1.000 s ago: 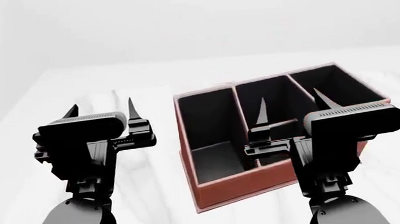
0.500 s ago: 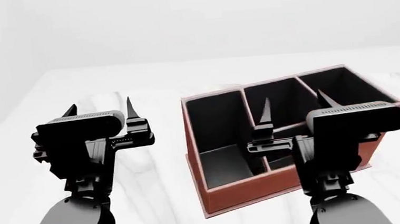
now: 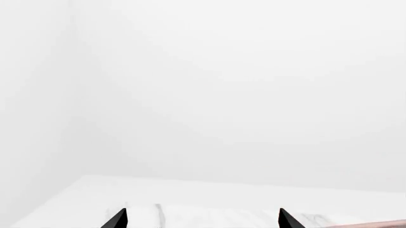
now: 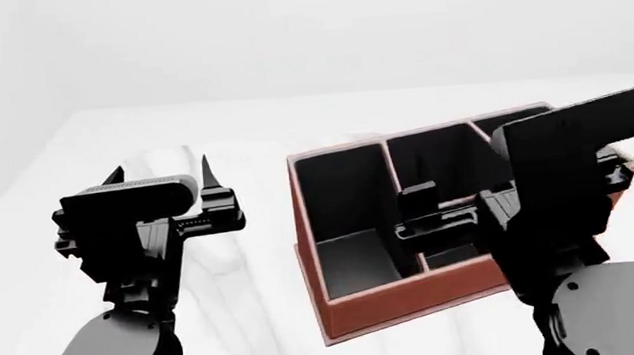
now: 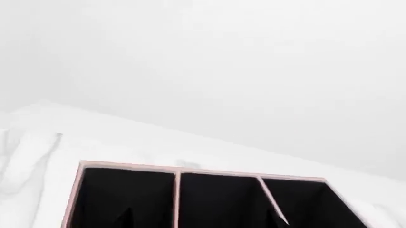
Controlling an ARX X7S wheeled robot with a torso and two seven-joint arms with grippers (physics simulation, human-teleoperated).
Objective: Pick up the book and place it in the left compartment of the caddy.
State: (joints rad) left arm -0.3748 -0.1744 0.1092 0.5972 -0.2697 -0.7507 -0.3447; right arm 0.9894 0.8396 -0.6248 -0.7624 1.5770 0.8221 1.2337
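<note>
Nearest the head camera, two black robot arms reach forward over a white marble-look table (image 4: 236, 133). Left gripper (image 4: 157, 174) hovers over bare tabletop, its two pointed fingers apart and holding nothing, seemingly idle. Right gripper (image 4: 437, 211) hangs above the reddish-brown leather-look caddy (image 4: 415, 300); the forearm hides its fingers from the head camera, but the right wrist view shows them open. Beyond, the long narrow black-lined left compartment (image 4: 335, 201) looks empty. No small black book shows in any view; it probably lies out of frame or hidden.
</note>
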